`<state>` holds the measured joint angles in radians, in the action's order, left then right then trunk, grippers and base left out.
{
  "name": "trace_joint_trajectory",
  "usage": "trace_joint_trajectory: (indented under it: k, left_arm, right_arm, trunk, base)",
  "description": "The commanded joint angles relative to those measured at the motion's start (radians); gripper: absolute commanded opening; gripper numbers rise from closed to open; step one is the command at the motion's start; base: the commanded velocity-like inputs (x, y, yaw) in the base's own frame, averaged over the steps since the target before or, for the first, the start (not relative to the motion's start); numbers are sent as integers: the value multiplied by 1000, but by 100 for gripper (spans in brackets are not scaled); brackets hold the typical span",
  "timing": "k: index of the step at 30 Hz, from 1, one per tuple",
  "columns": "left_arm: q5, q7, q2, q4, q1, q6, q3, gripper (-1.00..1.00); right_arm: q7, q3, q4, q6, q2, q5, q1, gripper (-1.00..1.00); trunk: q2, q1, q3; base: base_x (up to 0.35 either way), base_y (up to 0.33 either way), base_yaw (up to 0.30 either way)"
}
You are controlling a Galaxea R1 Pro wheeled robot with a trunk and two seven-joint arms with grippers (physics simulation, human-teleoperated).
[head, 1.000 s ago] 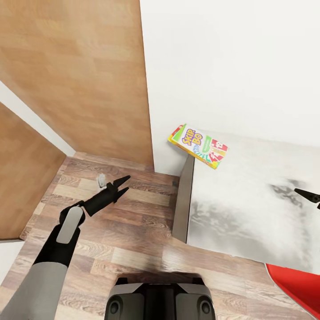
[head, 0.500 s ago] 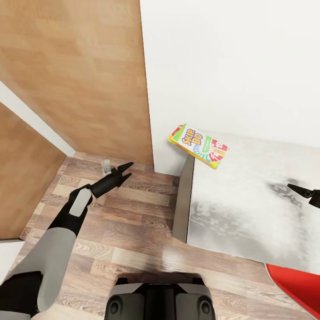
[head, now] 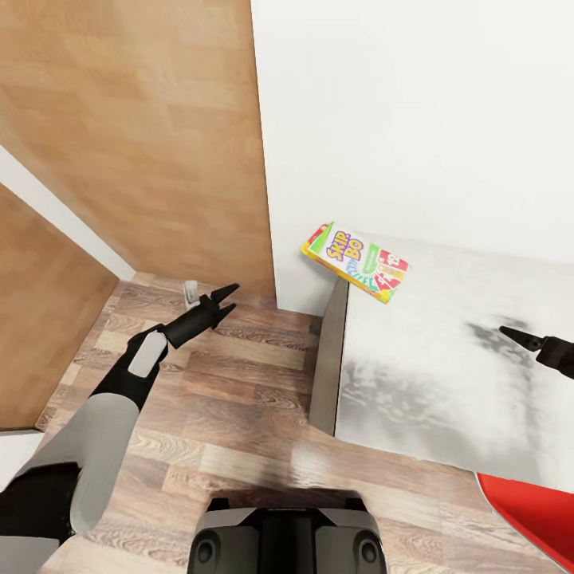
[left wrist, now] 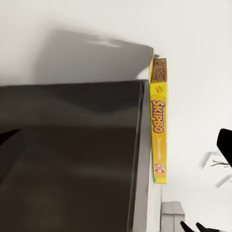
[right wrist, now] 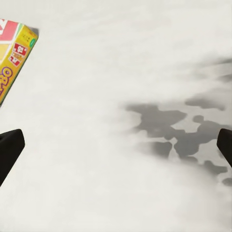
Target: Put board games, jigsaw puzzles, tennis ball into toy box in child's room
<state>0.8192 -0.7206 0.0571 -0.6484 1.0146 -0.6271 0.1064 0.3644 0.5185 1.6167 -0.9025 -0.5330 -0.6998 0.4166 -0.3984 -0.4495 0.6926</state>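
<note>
Since a second ago both arms reach farther forward, yet the spread, empty left claw [head: 226, 297] and right claw [head: 514, 336] hold nothing, the bright Skip-Bo board game box [head: 355, 261] lies untouched on the pale table's corner [head: 430, 351], so collection seems barely begun.

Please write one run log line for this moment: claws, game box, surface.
left claw: open, over floor | right claw: open, over table | Skip-Bo box: on table corner, untouched
</note>
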Motion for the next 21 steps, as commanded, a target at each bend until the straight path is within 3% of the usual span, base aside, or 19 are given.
trace_joint_trajectory:
  k: [1,9,21]
  left_arm:
    - [4,-2,3,21,11,-4,2,100]
    - [2,-6,12,152,95,7,-1,100]
    - [0,-3,16,234,169,8,-3,100]
  right_arm:
    - [7,0,0,-5,1,5,1,100]
    - [7,-2,0,-6,3,5,3,100]
    - [8,-2,0,-6,4,5,4,100]
  trunk:
    - [-2,-1,1]
    - [-2,-1,1]
    - [-2,-1,1]
  base:
    - [0,0,0]
    - [0,0,-1]
    - [0,0,-99]
